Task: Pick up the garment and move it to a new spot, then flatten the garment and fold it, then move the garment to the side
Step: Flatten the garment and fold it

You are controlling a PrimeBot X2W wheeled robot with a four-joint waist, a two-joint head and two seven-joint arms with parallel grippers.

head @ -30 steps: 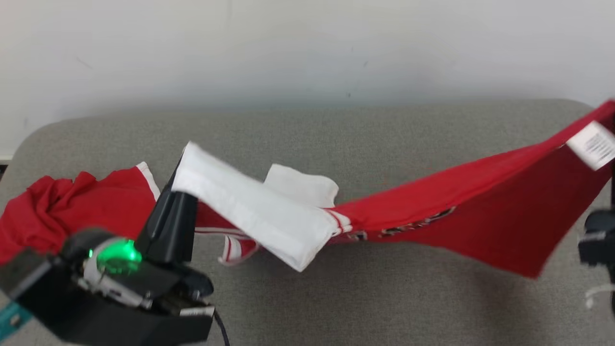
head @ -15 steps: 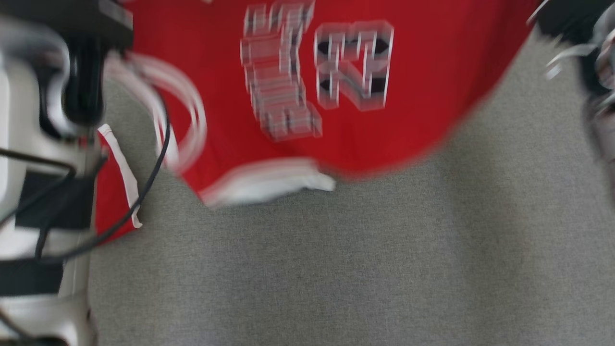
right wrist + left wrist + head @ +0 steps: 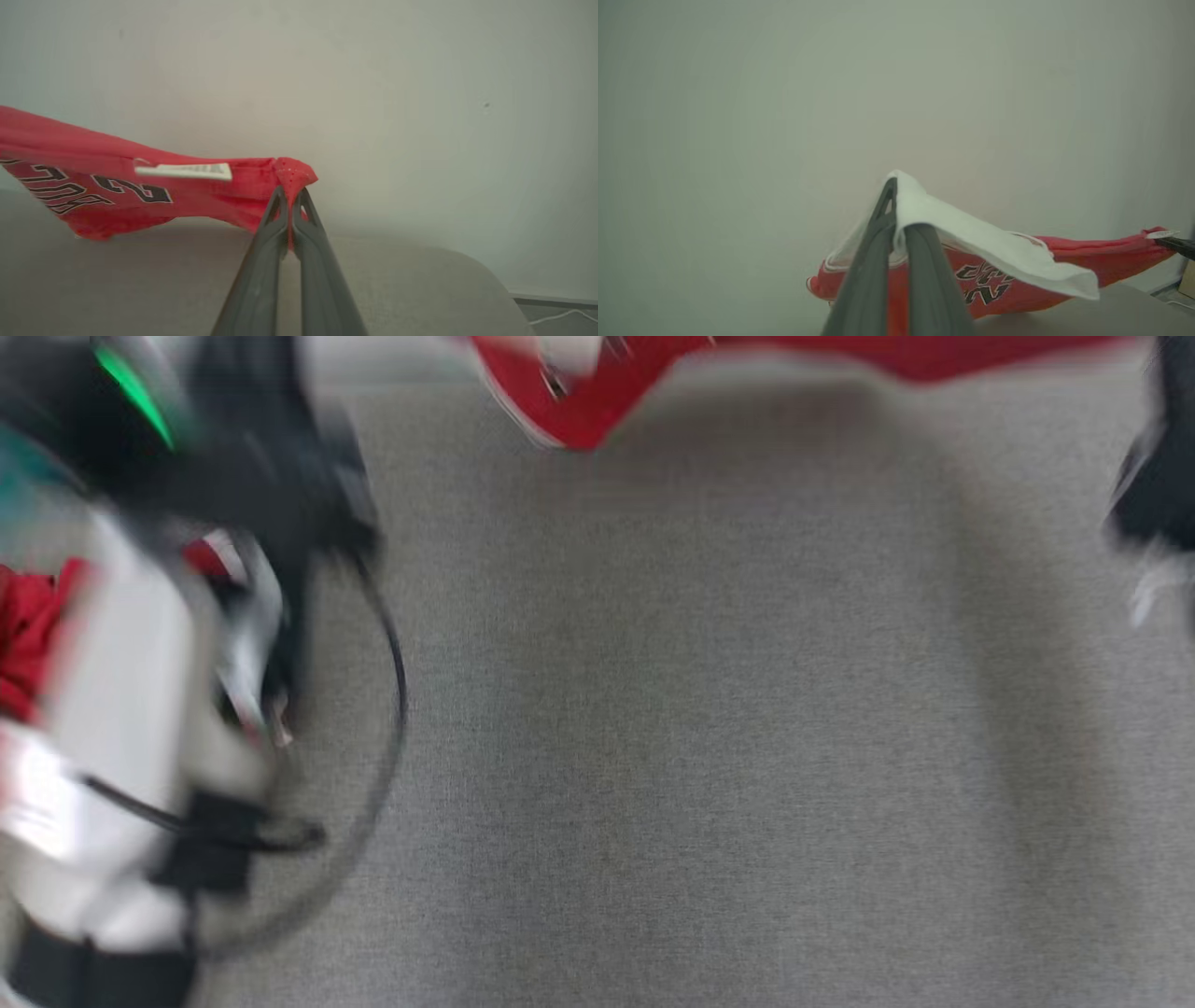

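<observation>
While aloft, red white-trimmed garment [image 3: 201,196].

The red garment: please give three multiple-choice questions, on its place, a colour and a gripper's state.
1. Where is the garment?
A. Held up between the left gripper and the right gripper, above the table
B. Lying on the floor
C. Hanging on a hook
2. What colour is the label on it?
A. Black
B. White
C. Green
3. How is the right gripper?
A. Wide open
B. Shut on nothing
C. Shut on a corner of the garment
Answers: A, both wrist views show an end pinched in the air; B, it is white on red cloth; C, it pinches a red corner.
</observation>
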